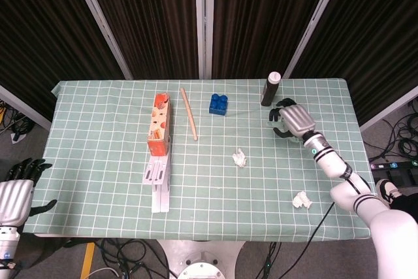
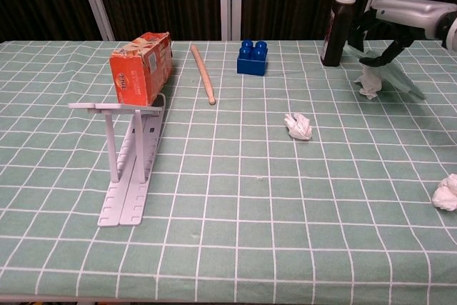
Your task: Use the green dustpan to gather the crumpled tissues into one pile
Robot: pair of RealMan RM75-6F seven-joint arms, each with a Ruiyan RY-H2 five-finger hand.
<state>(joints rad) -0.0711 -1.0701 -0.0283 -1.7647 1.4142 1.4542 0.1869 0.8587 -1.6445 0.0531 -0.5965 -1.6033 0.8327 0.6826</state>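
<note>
Chest view shows us the right hand [image 2: 400, 23] raised near the table's far right, fingers curled around the handle of the green dustpan [image 2: 396, 75], whose blade slants down just behind and beside one tissue [image 2: 369, 83]. From the head view we see the same hand [image 1: 292, 119] close to the dark bottle [image 1: 271, 89], covering that tissue. A second tissue [image 1: 240, 157] lies near the table's middle, and a third [image 1: 301, 200] sits near the front right edge, all well apart from each other. Our left hand [image 1: 18, 191] hangs off the table's left front corner, holding nothing, fingers loosely apart. We also see an orange carton [image 1: 160, 124], a white rack [image 1: 157, 181], a wooden stick [image 1: 189, 114] and a blue block [image 1: 219, 104] on the checked cloth [image 1: 98, 161].
</note>
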